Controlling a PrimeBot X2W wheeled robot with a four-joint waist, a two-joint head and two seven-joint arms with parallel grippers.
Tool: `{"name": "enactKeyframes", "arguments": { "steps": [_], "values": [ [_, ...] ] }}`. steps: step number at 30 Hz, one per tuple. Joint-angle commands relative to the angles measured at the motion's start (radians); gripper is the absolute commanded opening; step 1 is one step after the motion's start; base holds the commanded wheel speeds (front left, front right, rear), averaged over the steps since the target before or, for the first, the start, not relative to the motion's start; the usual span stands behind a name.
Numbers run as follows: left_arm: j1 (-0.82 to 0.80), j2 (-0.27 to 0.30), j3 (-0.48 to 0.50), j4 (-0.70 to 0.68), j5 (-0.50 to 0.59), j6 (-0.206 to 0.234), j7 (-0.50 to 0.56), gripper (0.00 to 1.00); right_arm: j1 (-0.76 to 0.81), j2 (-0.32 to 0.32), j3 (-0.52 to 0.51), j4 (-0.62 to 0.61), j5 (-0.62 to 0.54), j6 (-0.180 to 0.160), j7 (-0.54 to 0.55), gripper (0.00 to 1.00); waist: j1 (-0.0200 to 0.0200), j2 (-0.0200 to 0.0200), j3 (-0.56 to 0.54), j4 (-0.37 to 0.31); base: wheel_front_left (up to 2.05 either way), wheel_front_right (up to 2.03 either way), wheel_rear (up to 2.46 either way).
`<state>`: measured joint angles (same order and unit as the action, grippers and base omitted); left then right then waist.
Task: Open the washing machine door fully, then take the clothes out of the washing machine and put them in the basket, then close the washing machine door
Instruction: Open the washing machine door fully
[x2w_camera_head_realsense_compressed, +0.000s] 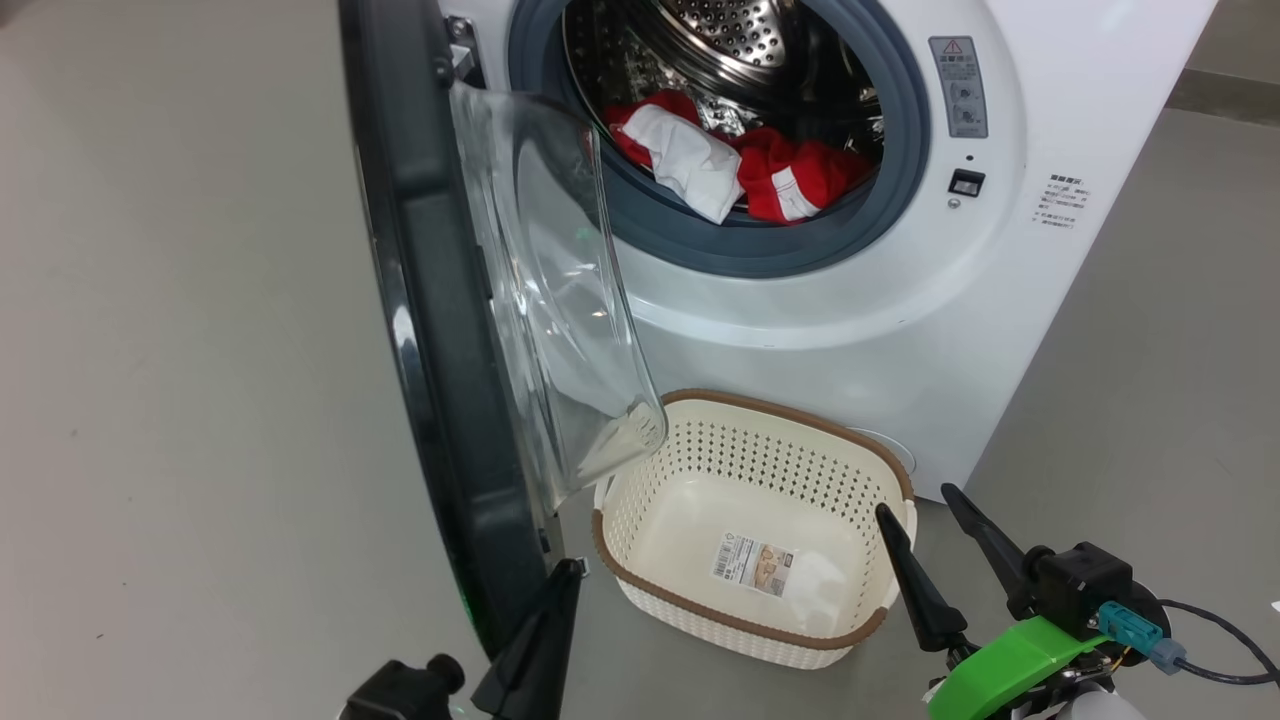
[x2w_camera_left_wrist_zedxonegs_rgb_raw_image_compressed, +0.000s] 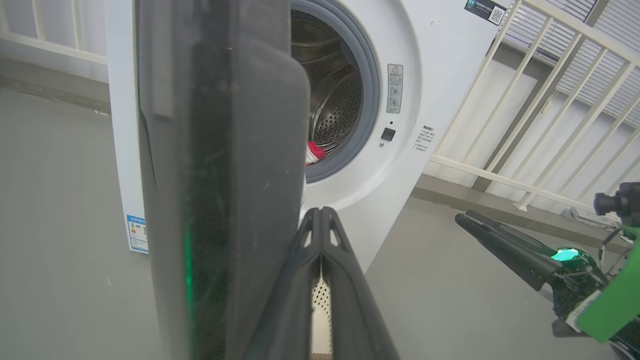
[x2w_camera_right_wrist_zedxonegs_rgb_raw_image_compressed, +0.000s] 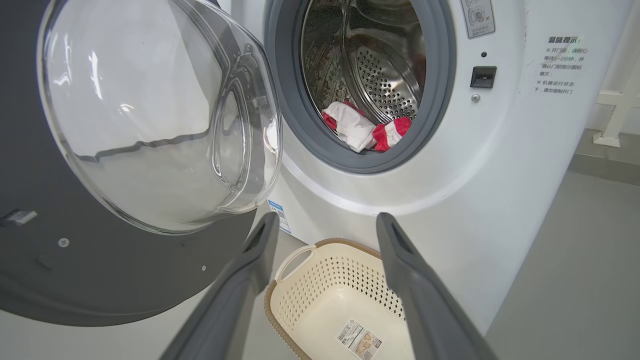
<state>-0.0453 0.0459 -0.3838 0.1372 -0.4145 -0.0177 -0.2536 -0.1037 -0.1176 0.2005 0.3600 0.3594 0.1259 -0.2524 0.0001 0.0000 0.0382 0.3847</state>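
The washing machine (x2w_camera_head_realsense_compressed: 850, 330) stands in front of me with its door (x2w_camera_head_realsense_compressed: 440, 300) swung out edge-on, the glass bowl (x2w_camera_head_realsense_compressed: 560, 300) facing the opening. Red and white clothes (x2w_camera_head_realsense_compressed: 740, 165) lie in the steel drum, also seen at clothes (x2w_camera_right_wrist_zedxonegs_rgb_raw_image_compressed: 365, 130). The cream basket (x2w_camera_head_realsense_compressed: 790, 415) sits on the floor below the opening, with just a sticker on its bottom. My left gripper (x2w_camera_head_realsense_compressed: 568, 570) is shut with nothing in it, its tip close beside the door's lower rim (x2w_camera_left_wrist_zedxonegs_rgb_raw_image_compressed: 225, 175) on the inner side. My right gripper (x2w_camera_head_realsense_compressed: 918, 508) is open over the basket's right end (x2w_camera_right_wrist_zedxonegs_rgb_raw_image_compressed: 320, 245).
Grey floor spreads left and right of the machine. A white railing (x2w_camera_left_wrist_zedxonegs_rgb_raw_image_compressed: 525, 125) runs behind it on the right. A black cable (x2w_camera_head_realsense_compressed: 1220, 640) trails from my right wrist. The open door does not block the way between my left arm and the basket.
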Motion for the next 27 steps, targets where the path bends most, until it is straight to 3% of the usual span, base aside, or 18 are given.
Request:
{"name": "enactKeyframes", "arguments": {
  "steps": [1, 27],
  "values": [
    [-0.037, 0.004, 0.061, -0.014, -0.005, 0.009, -0.008, 0.00, 0.002, -0.002, 0.018, -0.027, 0.000, 0.005, -0.009, 1.00, 0.0000, 0.0000, -0.001, 0.004, 0.00, 0.00, 0.00],
    [-0.033, 0.063, 0.432, 0.007, 0.061, 0.025, -0.008, 0.00, -0.012, -0.002, 0.025, -0.032, -0.010, 0.005, -0.009, 1.00, 0.0000, 0.0000, 0.047, 0.026, 0.00, 0.00, 0.00]
  ]
}}
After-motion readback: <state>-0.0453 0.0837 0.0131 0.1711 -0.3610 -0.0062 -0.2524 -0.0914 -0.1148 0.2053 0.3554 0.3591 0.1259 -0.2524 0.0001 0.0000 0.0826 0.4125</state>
